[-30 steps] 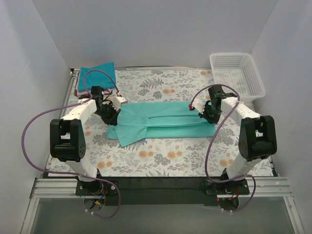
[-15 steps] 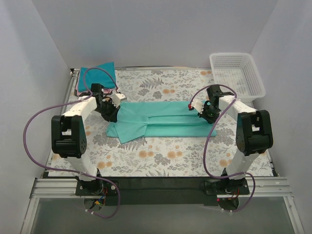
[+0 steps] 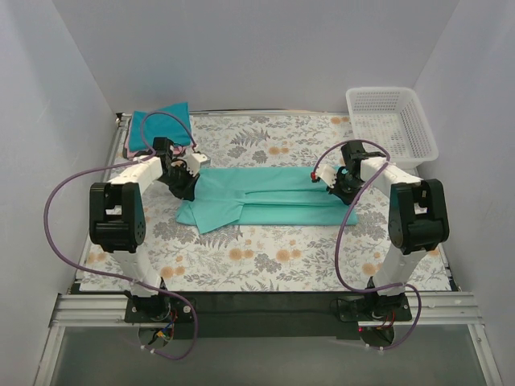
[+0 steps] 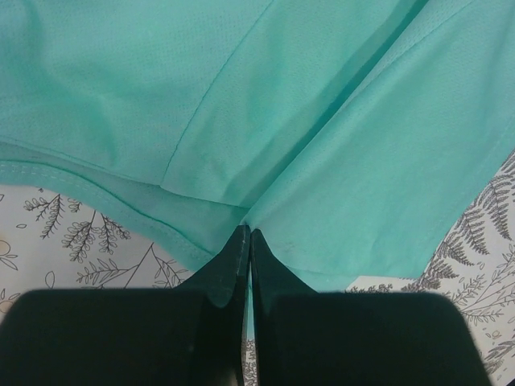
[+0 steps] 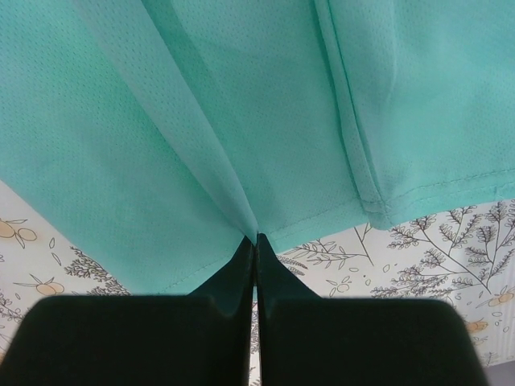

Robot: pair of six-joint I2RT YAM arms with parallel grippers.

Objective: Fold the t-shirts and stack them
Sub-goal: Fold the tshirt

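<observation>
Pinching the sea-green t-shirt (image 3: 265, 195) at mid-table, clamped its left edge tight with the left gripper (image 4: 246, 235), its right edge with the right gripper (image 5: 256, 240); held it stretched between them.

From my station I saw a floral cloth (image 3: 282, 257) covering the table. It was pale and printed with grey ferns and orange blossoms. A white mesh basket (image 3: 418, 129) sat upright at the cloth's far right corner. Along the cloth's near edge ran a black strip (image 3: 265, 302), and just nearer than that was an aluminium rail (image 3: 88, 310). Plain white walls (image 3: 257, 56) rose behind the cloth and on both its sides — boxing it in.
</observation>
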